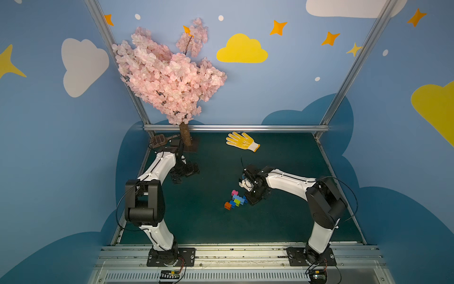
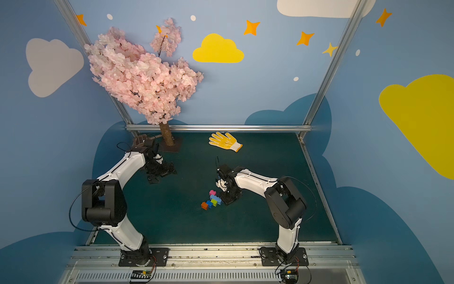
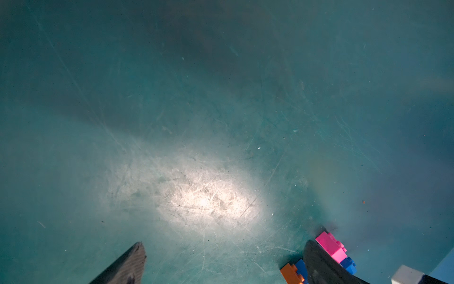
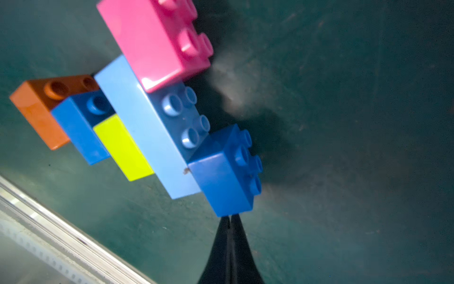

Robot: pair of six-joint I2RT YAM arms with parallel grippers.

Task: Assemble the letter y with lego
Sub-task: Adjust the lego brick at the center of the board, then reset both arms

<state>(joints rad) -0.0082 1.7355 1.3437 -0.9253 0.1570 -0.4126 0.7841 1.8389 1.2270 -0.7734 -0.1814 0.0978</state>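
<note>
The lego lies on the green mat as a flat letter y in both top views. A pink brick (image 4: pixel 152 41) and a dark blue brick (image 4: pixel 221 182) sit on one long side of the light blue bar (image 4: pixel 145 123). Lime green (image 4: pixel 122 145), dark blue (image 4: pixel 78 127) and orange (image 4: pixel 36 110) bricks run off its other side. My right gripper (image 4: pixel 229 217) is shut and empty, its tips touching the dark blue arm brick's edge (image 1: pixel 244 199). My left gripper (image 3: pixel 226 264) hangs open over bare mat, far left of the bricks (image 1: pixel 185 172).
A yellow glove (image 1: pixel 242 141) lies near the back rail. A pink blossom tree (image 1: pixel 185 137) and a brown slotted object (image 1: pixel 158 140) stand at the back left corner. The metal front rail (image 4: pixel 49 233) runs well clear of the bricks.
</note>
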